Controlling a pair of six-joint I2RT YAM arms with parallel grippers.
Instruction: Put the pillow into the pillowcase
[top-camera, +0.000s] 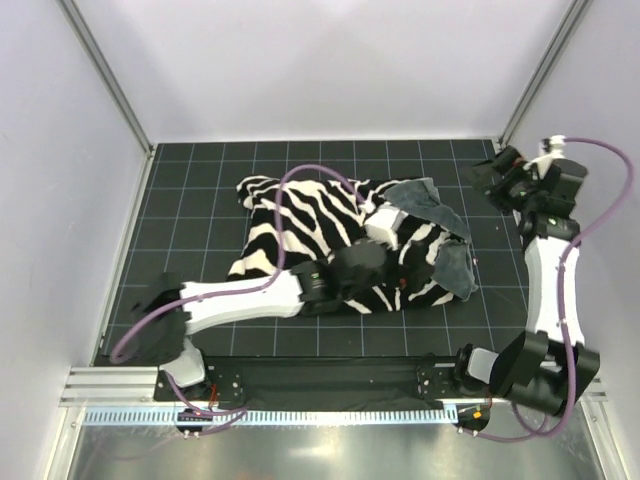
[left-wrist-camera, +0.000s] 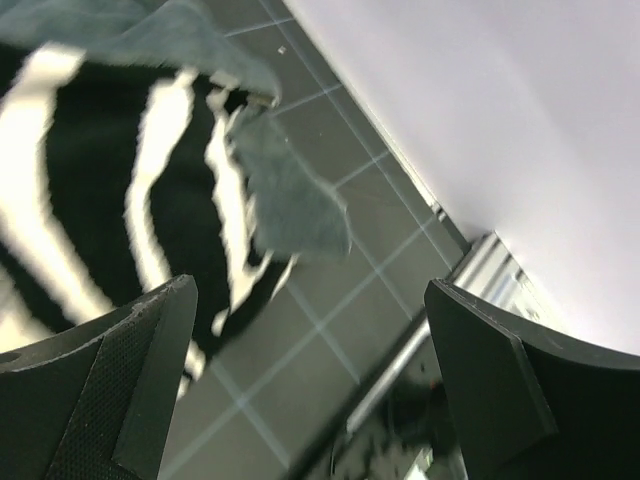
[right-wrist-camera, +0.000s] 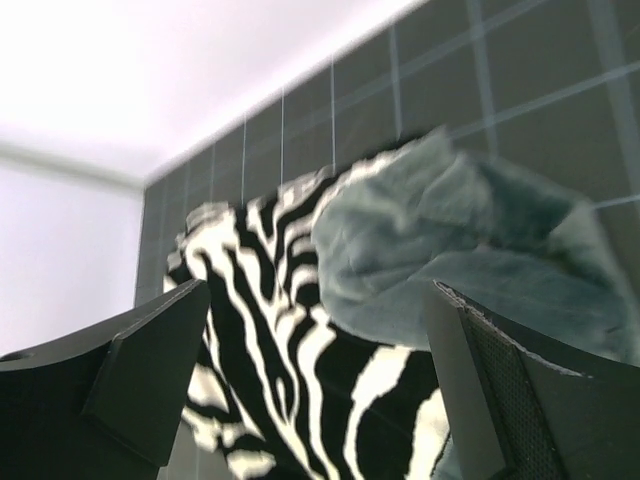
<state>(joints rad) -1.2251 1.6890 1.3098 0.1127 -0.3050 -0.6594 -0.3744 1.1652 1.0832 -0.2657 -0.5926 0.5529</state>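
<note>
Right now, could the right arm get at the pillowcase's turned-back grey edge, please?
Probably yes: the right gripper is open beside the right end of the pillowcase, and the grey edge lies bare in front of it; the left gripper sits farther in.

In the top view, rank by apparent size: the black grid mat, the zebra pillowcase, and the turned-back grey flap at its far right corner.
1. black grid mat
2. pillowcase
3. grey flap
All lie at table level, so nearness barely skews this.
</note>
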